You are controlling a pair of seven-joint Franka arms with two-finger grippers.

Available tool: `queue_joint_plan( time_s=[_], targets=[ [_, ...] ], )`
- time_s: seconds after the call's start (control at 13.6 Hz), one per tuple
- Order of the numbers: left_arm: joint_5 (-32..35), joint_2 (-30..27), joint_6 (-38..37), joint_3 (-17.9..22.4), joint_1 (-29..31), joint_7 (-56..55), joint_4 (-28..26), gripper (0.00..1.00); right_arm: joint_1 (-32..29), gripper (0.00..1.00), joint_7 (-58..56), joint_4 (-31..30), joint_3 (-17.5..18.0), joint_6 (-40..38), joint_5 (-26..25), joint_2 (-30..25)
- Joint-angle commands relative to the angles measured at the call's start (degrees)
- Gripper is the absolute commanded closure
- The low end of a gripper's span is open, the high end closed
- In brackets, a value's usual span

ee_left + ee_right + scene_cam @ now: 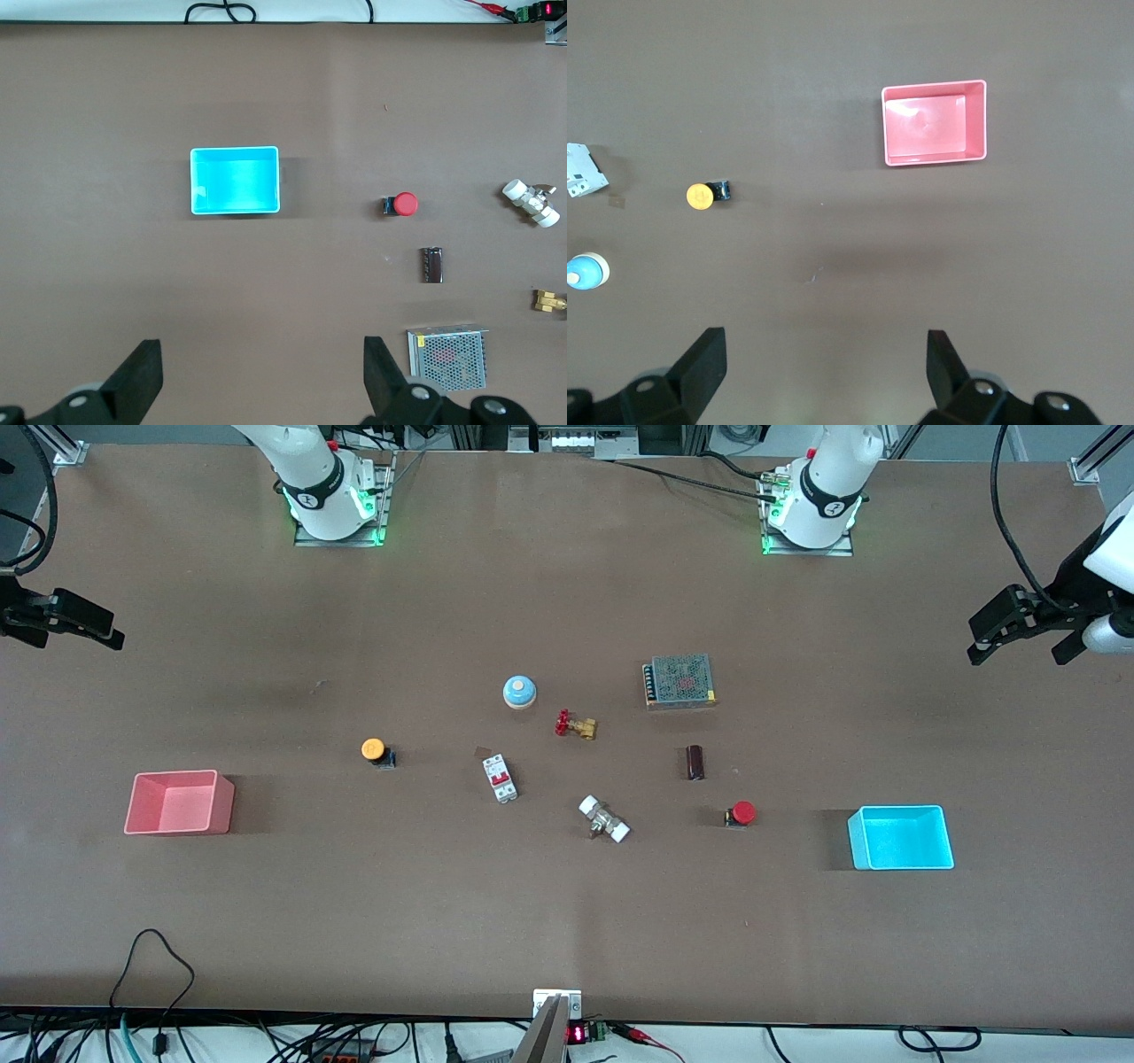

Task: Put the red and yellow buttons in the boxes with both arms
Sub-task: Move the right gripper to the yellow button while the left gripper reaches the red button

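The yellow button (373, 750) stands on the table toward the right arm's end, beside the empty pink-red box (177, 803). The red button (741, 813) stands toward the left arm's end, beside the empty cyan box (902, 837). My left gripper (1019, 642) is open and empty, up in the air over the left arm's end of the table. My right gripper (84, 624) is open and empty, over the right arm's end. The left wrist view shows its open gripper (261, 372), the cyan box (235, 181) and red button (403, 204). The right wrist view shows its open gripper (824, 363), the pink-red box (934, 124) and yellow button (702, 195).
Between the buttons lie a blue dome (519, 691), a red-wheeled brass valve (575, 724), a white circuit breaker (500, 778), a white-capped fitting (604, 819), a dark cylinder (695, 762) and a mesh-covered power supply (679, 681). Cables hang along the table edge nearest the front camera.
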Motion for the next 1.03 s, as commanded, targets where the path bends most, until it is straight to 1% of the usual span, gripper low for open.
queue_joint_plan(
  time_s=[0.0,0.22,0.37,0.59,0.74,0.96],
  targets=[
    [0.51,-0.64,-0.43,-0.29,-0.10,0.14,-0.01,0.00,-0.24,0.00,0.77,-1.75,0.43,-0.01,-0.40,-1.48],
    [0.51,-0.63,-0.34,-0.29,-0.01,0.14,-0.01,0.00,0.11,0.00,0.50,-2.10,0.69,-0.01,-0.49,-0.52],
    [0.51,-0.20,0.01,-0.29,-0.10,0.14,-0.01,0.00,2.64,0.00,1.20,-4.20,0.69,1.91,-0.41,1.50],
    [0.51,3.13,0.01,-0.29,-0.27,0.14,0.78,0.00,8.61,0.00,6.63,-12.89,0.69,13.05,-0.40,2.99],
    [0.51,6.11,1.32,-0.37,-0.53,0.14,1.05,0.00,11.52,0.00,12.43,-14.14,0.69,16.85,-0.32,6.84],
    [-0.10,11.92,4.22,-0.37,-3.08,-0.56,1.75,0.00,15.39,0.00,13.42,-13.97,0.69,21.60,0.21,11.77]
  ],
)
